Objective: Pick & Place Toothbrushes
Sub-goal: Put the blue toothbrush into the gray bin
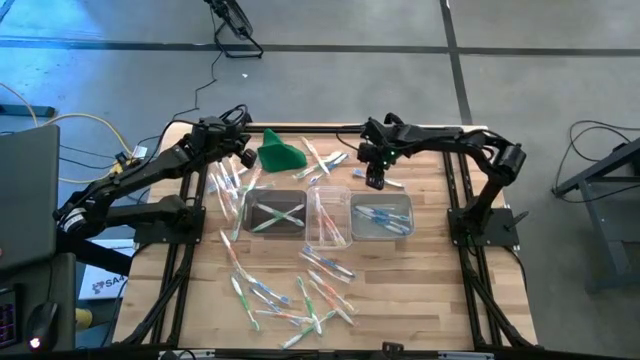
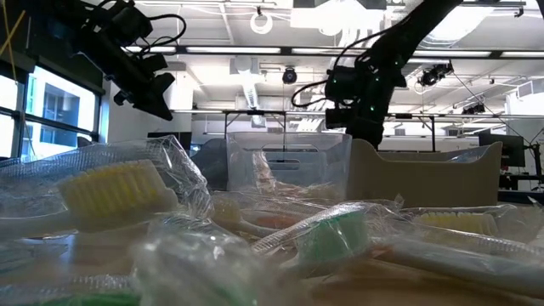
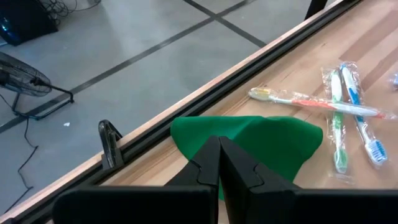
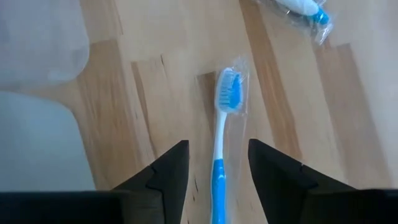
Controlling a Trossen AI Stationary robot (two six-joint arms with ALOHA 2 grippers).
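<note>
Wrapped toothbrushes lie scattered over the wooden table [image 1: 200, 300], most of them near the front edge [image 1: 300, 295]. One blue and white toothbrush [image 4: 221, 143] lies flat in its clear wrapper on the wood. My right gripper [image 4: 217, 163] hangs open over it, pointing steeply down, one finger on each side of the handle and apart from it; in the high view my right gripper [image 1: 375, 182] is just beyond the right tub [image 1: 382, 216]. My left gripper [image 3: 219, 155] is shut and empty, above the green cloth lump [image 3: 261, 143] at the far left.
Three tubs stand in a row mid-table: the left tub [image 1: 275, 213] holds green brushes, the middle tub [image 1: 328, 215] stands between, and the right tub holds blue ones. More wrapped brushes [image 3: 336, 112] lie to the right of the green cloth [image 1: 282, 155]. Another wrapped brush [image 4: 305, 7] lies close by.
</note>
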